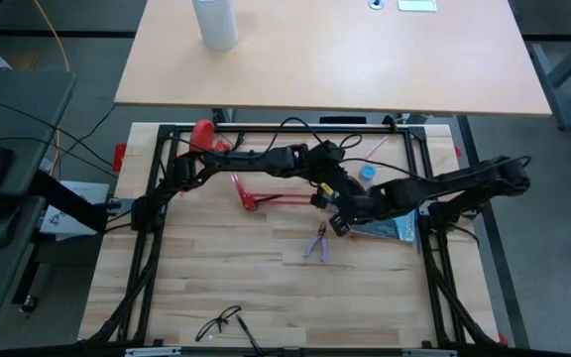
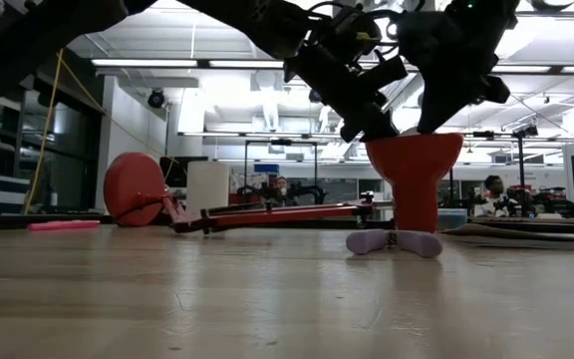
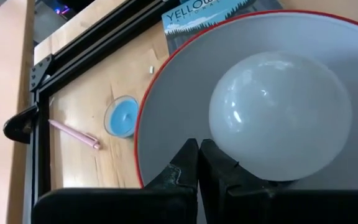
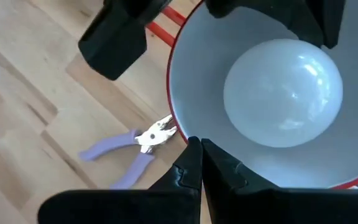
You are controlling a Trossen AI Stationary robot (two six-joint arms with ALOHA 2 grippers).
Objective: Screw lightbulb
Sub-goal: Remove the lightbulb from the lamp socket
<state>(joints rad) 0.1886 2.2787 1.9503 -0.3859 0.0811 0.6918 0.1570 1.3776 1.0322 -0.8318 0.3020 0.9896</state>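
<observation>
The red lamp lies on the table, its round base [image 1: 203, 134] at the far left and its rods [image 1: 271, 199] running right. Its cone shade [image 2: 414, 175] stands with the white-lined mouth up. The white frosted lightbulb [image 3: 278, 118] sits inside the shade and also shows in the right wrist view [image 4: 283, 93]. My left gripper [image 3: 199, 150] is shut, reaching over the shade's rim beside the bulb. My right gripper [image 4: 199, 150] is shut at the shade's rim. Both arms hide the shade in the high view. My left gripper's shut fingers [image 3: 219, 165] point down, slanting from the table's left into the shade, close against the bulb's lower side [image 3: 247, 168]. Whether they touch the bulb or the shade, I cannot tell. My right gripper is shut on the shade's rim [image 4: 185, 138] from above, pointing down. The fingers themselves hide the place of contact. The shade stays upright, mouth up, its narrow end low by the table [image 2: 414, 227].
Purple pliers [image 1: 315, 245] lie just in front of the shade. A blue candle in a glass cup, a pink pen [image 3: 73, 132] and a Yellowstone booklet [image 1: 390, 230] lie to the right. Glasses [image 1: 221, 322] lie near the front edge. A tall white cylinder [image 1: 215, 22] stands on the far table.
</observation>
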